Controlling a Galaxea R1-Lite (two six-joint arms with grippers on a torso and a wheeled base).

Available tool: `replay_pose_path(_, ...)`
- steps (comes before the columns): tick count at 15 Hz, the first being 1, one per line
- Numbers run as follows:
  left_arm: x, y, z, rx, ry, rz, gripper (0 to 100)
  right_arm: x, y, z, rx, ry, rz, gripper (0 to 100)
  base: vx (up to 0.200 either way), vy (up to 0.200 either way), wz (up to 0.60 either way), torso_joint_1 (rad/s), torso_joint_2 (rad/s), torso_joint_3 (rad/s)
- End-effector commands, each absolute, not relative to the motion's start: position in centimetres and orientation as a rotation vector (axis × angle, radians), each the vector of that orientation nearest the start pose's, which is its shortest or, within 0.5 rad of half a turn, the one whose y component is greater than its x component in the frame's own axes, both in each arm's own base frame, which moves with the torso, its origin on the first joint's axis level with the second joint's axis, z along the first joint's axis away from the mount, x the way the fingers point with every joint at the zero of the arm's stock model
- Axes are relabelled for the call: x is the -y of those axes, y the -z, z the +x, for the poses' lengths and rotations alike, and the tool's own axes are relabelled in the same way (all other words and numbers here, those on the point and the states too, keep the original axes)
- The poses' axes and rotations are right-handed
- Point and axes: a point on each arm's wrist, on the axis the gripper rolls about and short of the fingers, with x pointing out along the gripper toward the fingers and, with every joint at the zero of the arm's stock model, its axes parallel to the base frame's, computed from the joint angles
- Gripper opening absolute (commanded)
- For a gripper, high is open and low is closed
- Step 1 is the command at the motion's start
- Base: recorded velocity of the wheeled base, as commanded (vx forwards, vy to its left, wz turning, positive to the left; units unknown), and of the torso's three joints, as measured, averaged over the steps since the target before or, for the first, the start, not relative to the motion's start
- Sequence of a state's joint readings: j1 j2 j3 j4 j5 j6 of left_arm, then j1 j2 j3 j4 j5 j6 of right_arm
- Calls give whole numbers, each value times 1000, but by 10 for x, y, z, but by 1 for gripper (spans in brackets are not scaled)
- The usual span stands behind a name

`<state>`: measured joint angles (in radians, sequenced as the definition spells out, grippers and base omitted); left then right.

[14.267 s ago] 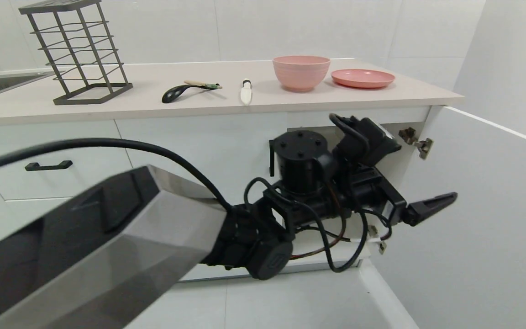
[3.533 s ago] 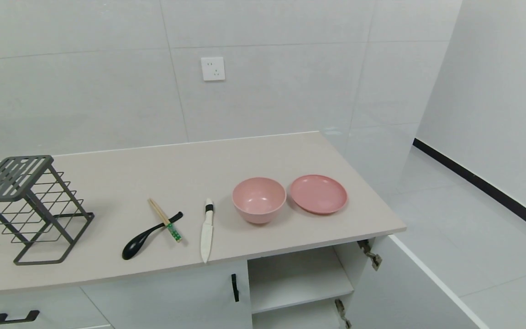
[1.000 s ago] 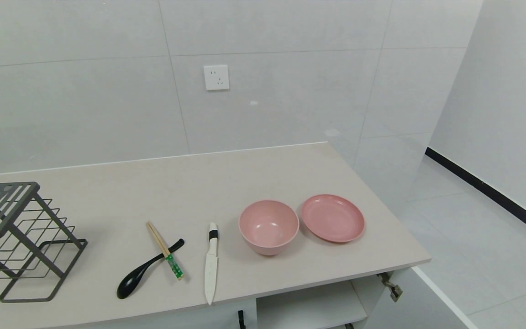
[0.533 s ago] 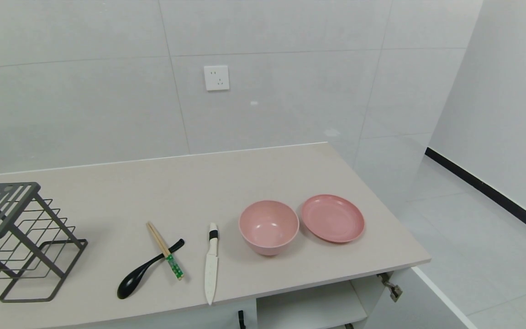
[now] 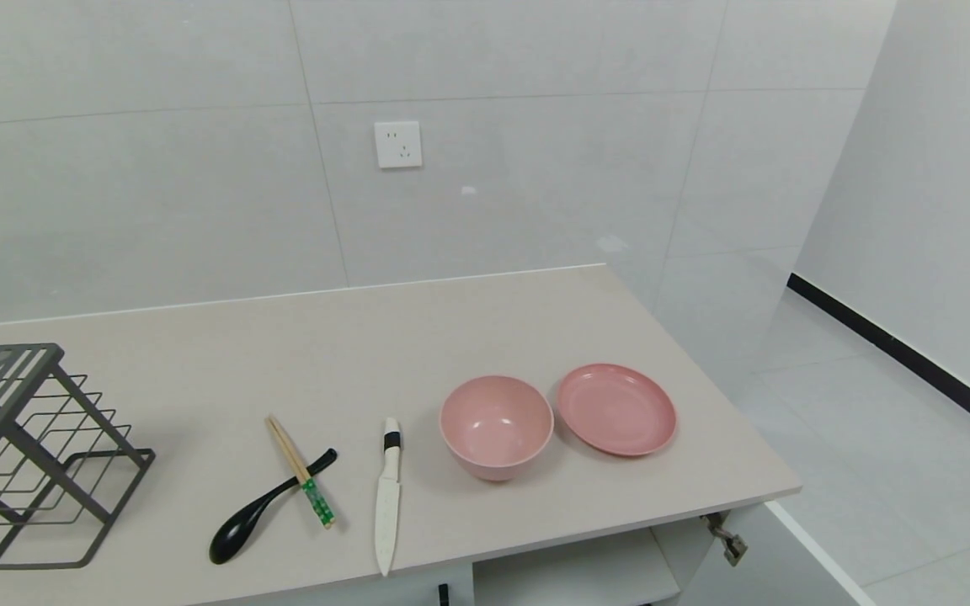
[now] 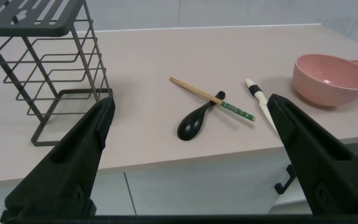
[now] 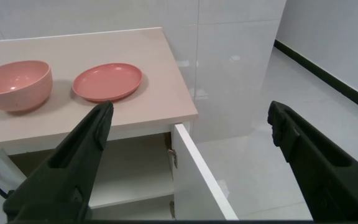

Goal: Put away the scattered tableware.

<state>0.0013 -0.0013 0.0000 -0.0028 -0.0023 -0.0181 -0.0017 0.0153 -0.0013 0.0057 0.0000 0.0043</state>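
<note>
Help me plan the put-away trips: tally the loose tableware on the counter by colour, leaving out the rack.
Pink: 2 (bowl, plate)
Black: 1 (spoon)
White: 1 (knife, with a black band)
Wood: 1 (chopsticks, a pair with green ends)
Total: 5, counting the pair as one.

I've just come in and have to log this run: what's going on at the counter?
Nothing is being handled yet. The left gripper and right gripper are both open and empty, held in front of the counter. On it lie a black spoon with chopsticks across its handle, a white knife, a pink bowl and a pink plate, with a wire rack at the left. The cupboard door below the plate stands open.
</note>
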Motion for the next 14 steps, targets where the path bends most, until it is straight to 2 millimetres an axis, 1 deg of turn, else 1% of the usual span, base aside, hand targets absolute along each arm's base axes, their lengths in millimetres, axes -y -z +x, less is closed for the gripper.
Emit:
replay_pose_path(1,0,-76,-23,3,0,-18,100,0,-76,-22,-21,2,5,100,0,0,0,0,0,0)
replay_pose_path(8,0,-76,-23,3,2,-17,100,0,-76,-22,-20,2,5,100,0,0,0,0,0,0)
replay_pose_path(10,0,-76,-23,2,3,-11,100,0,-76,-22,-21,2,5,100,0,0,0,107,-210,-110)
replay_pose_path(14,0,-76,-23,2,6,-3,100,0,-76,-22,-20,2,3,100,0,0,0,9,-18,-7)
